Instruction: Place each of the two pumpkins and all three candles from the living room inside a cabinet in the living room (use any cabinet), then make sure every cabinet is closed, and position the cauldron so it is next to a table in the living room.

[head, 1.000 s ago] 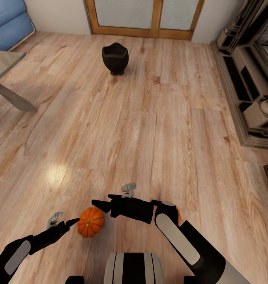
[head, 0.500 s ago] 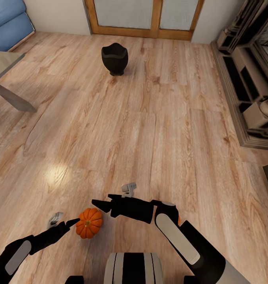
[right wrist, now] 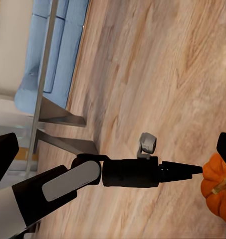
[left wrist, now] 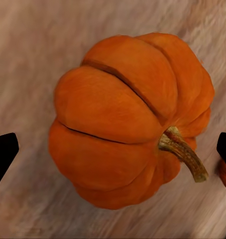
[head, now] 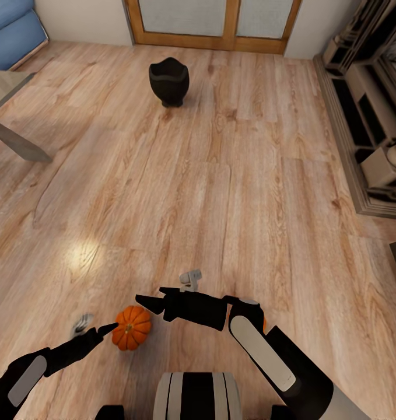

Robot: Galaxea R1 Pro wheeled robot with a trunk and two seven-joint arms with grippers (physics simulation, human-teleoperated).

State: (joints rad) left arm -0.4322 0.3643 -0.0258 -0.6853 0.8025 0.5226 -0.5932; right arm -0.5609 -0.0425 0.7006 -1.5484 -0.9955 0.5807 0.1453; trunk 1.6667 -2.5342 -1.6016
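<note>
Left wrist view: spread fingers (left wrist: 4,155) flank pumpkin (left wrist: 130,119), untouched.

One ribbed orange pumpkin (head: 130,327) sits on the wooden floor, upright so that its short brownish stem (left wrist: 184,153) points up. The black cauldron (head: 169,82) stands upright on the floor, well apart from it. The grey table (head: 8,116) stands at the side.

Left arm's tool (right wrist: 185,170) tips near a pumpkin (right wrist: 218,189) on wood floor (right wrist: 157,74) — blue sofa (right wrist: 53,55) beyond.
</note>
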